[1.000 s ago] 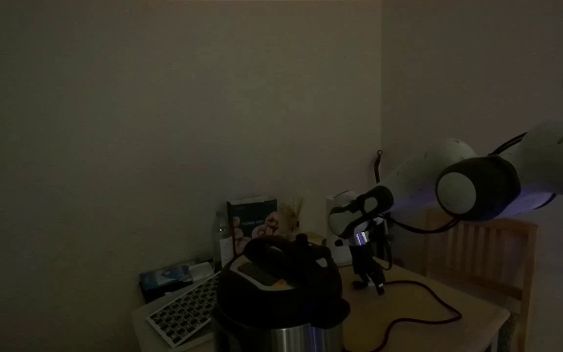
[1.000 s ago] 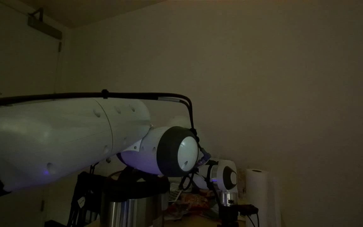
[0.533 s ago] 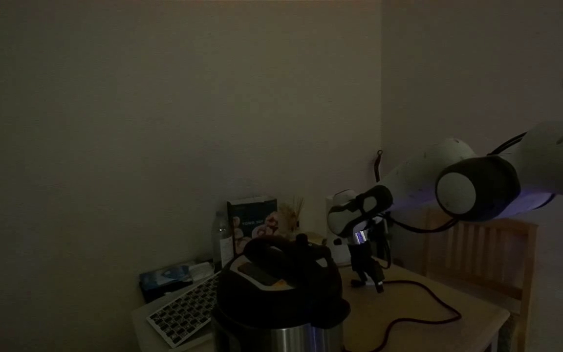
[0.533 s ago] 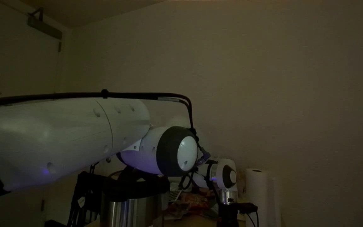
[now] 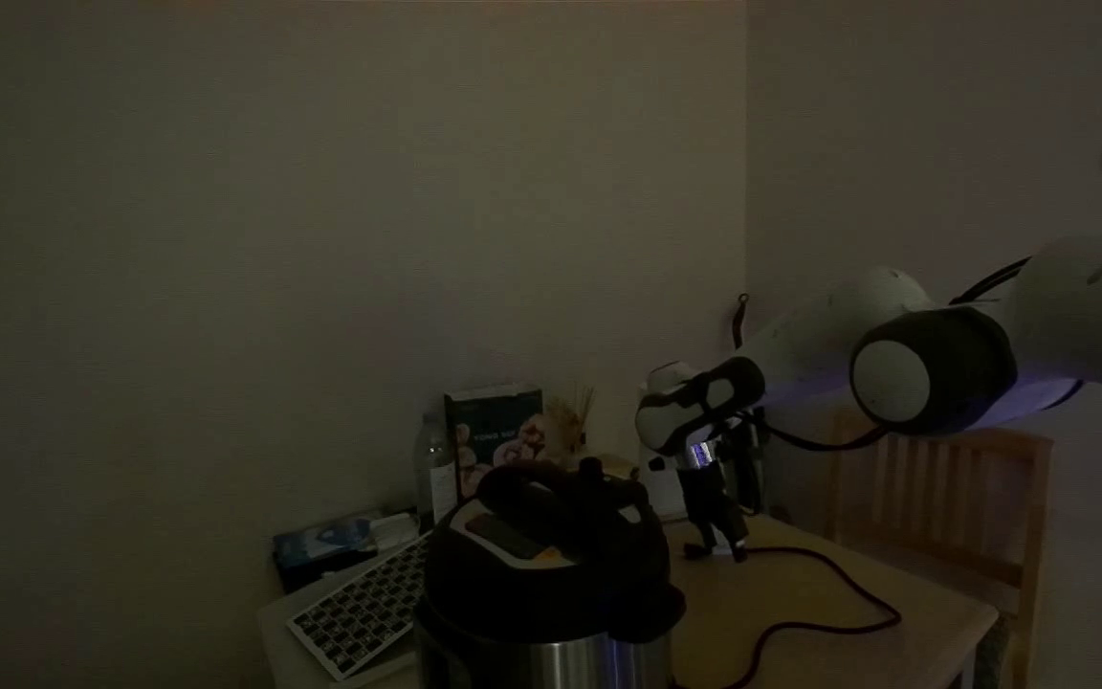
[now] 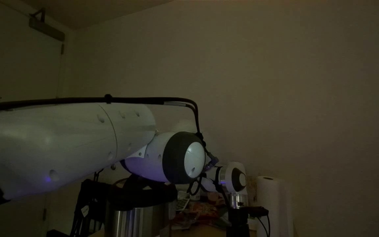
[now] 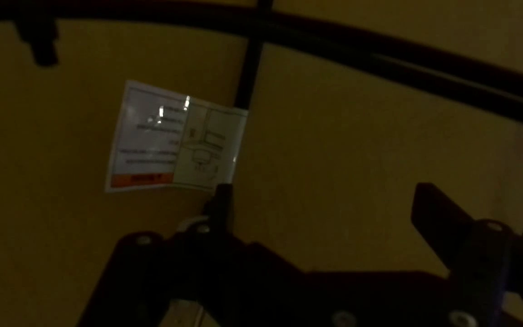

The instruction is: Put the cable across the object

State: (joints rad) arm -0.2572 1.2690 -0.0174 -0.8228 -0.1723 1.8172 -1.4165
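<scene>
The cable (image 5: 838, 631) lies in loose curves on the table, running from below the gripper towards the cooker in an exterior view. In the wrist view a black length of the cable (image 7: 245, 81) leads to a white printed tag (image 7: 170, 141). My gripper (image 7: 325, 186) is open, with only bare tabletop visible between its fingers. The left finger (image 7: 224, 204) overlaps the tag's lower corner; I cannot tell whether they touch. Which thing is "the object" is unclear; a large black and steel pressure cooker (image 5: 551, 574) stands nearest the camera.
A white keyboard (image 5: 364, 603), a bottle (image 5: 436, 469) and a dark box (image 5: 494, 431) stand left and behind the cooker. A paper towel roll (image 6: 268, 204) is beside the wrist. A wooden chair (image 5: 943, 498) stands beyond the table. A thick black band (image 7: 379, 59) crosses the wrist view.
In the exterior views the gripper and wrist have risen a little and, in one, drifted slightly left. The cable's curve on the table is almost the same.
</scene>
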